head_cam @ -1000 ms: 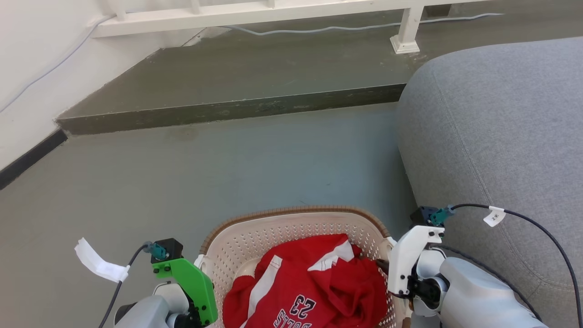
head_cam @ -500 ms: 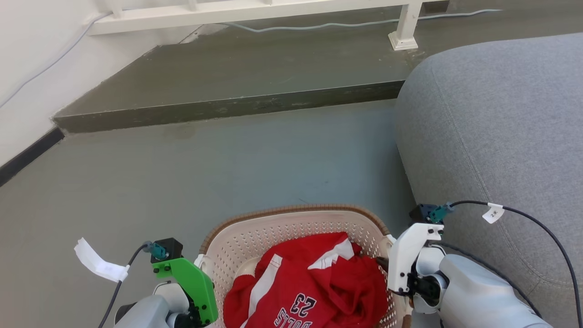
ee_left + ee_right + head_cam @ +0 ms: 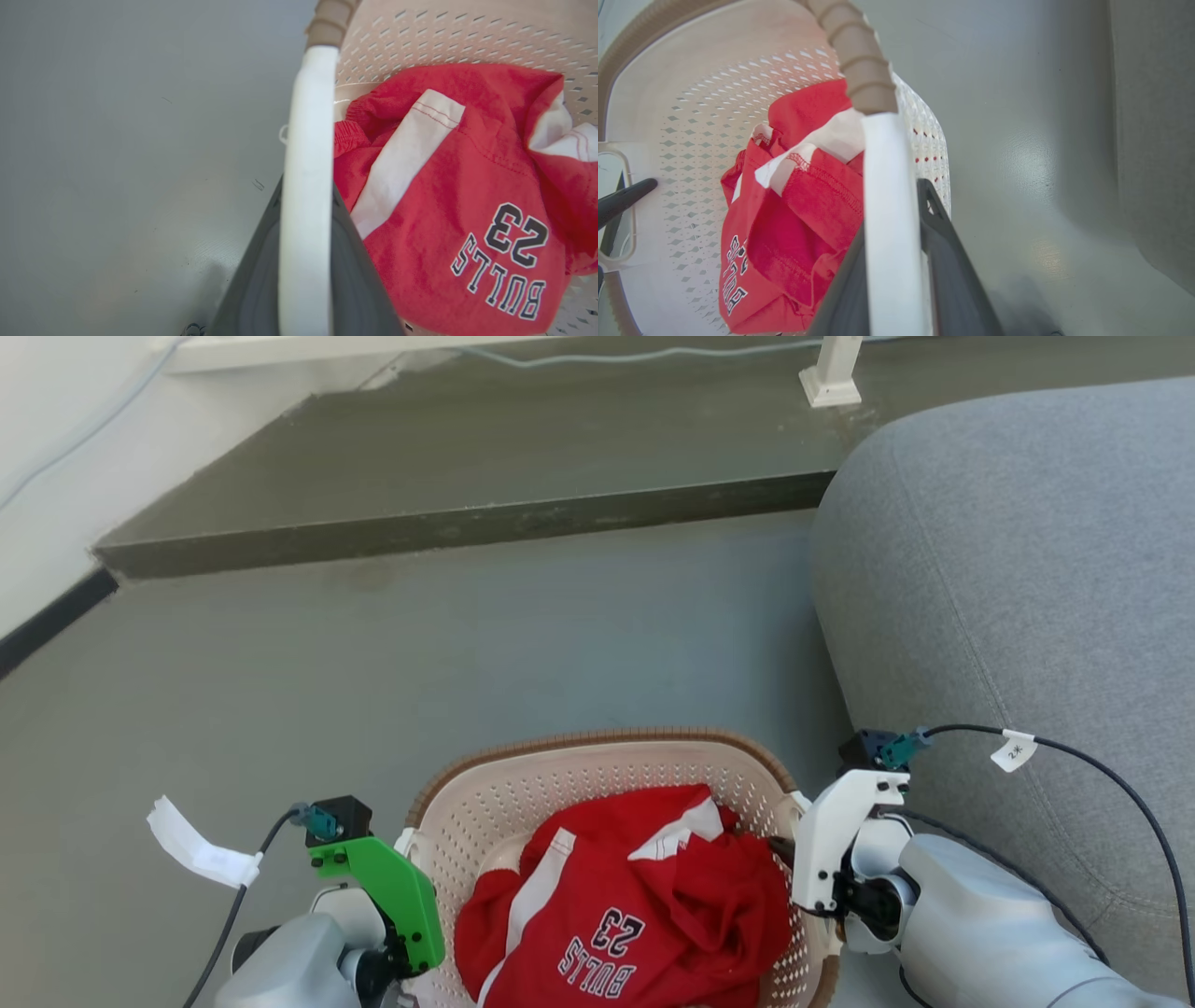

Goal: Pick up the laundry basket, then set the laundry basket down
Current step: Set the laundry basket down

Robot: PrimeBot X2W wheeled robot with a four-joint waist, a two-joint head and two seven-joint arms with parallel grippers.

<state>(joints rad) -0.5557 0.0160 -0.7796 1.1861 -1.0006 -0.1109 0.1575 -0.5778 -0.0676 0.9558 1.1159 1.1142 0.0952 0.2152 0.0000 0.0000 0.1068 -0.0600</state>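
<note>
Both claws are closed on the handles. My left claw [image 3: 306,196] pinches the white side handle [image 3: 306,116] at nine o'clock of the small cream-white perforated plastic laundry basket [image 3: 579,784]. My right claw [image 3: 892,205] pinches the opposite white handle [image 3: 887,163] at three o'clock.

The laundry basket is at six o'clock in my head view, between my two wrists. The grey fabric sofa [image 3: 1008,569] is at three o'clock and the dark raised step [image 3: 467,523] at twelve.

I judge the picking up is done or nearly so. The base is hidden, so I cannot say if it is free of the smooth grey floor [image 3: 467,663]. Next I must lower both arms together, keep the brown woven-look rim [image 3: 597,739] level, and release only when the base rests.

A crumpled red jersey with white stripes [image 3: 635,915] lies inside. The walls look clean and not bent.
</note>
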